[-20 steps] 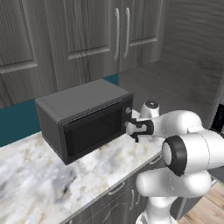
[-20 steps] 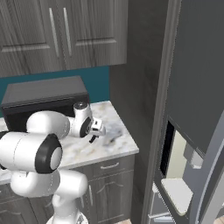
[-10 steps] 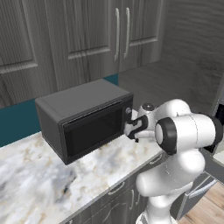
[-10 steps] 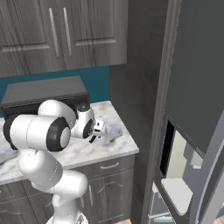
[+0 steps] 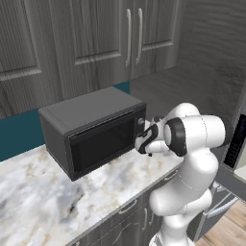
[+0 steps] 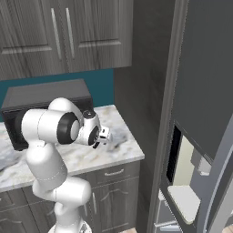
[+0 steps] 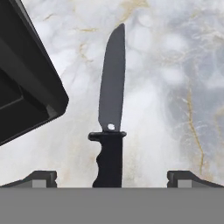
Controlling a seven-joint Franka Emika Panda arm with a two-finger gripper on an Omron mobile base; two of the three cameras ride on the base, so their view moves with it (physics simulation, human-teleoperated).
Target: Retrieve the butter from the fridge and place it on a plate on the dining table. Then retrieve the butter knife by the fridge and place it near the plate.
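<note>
Butter knife [image 7: 112, 109] lies flat on the marbled surface [image 7: 175, 87], right under the hand camera, handle toward the bottom of that view and blade pointing away, tip up top. Corner of the microwave [image 7: 26, 87] sits just beside it on the view's left, apart from the blade. Gripper [image 7: 112, 177] is spread wide, empty, tips straddling the handle with clear gap on both sides; in the left base view the gripper [image 5: 144, 141] hangs over the surface by the microwave [image 5: 93, 129], and the right base view puts it [image 6: 102, 135] over the surface edge next to the fridge [image 6: 200, 113]. Handling guess: the knife looks light, rigid and all black, with a thin blade and a thicker contoured handle. It lies very low on the stone, so there is little height to pinch, and the blade is likely too flat and slick to hold well. Best hold is probably across the handle just behind the guard, jaws closing on its two long sides, which is roughly how the tips already line up. Fingers need to come down almost to the surface before closing; shallow contact could let it skate or pivot on the smooth marble. Not fragile, so a firm squeeze should be fine. An off-centre grip may let the blade end droop in transit. Butter and plate can't be made out from here.
</note>
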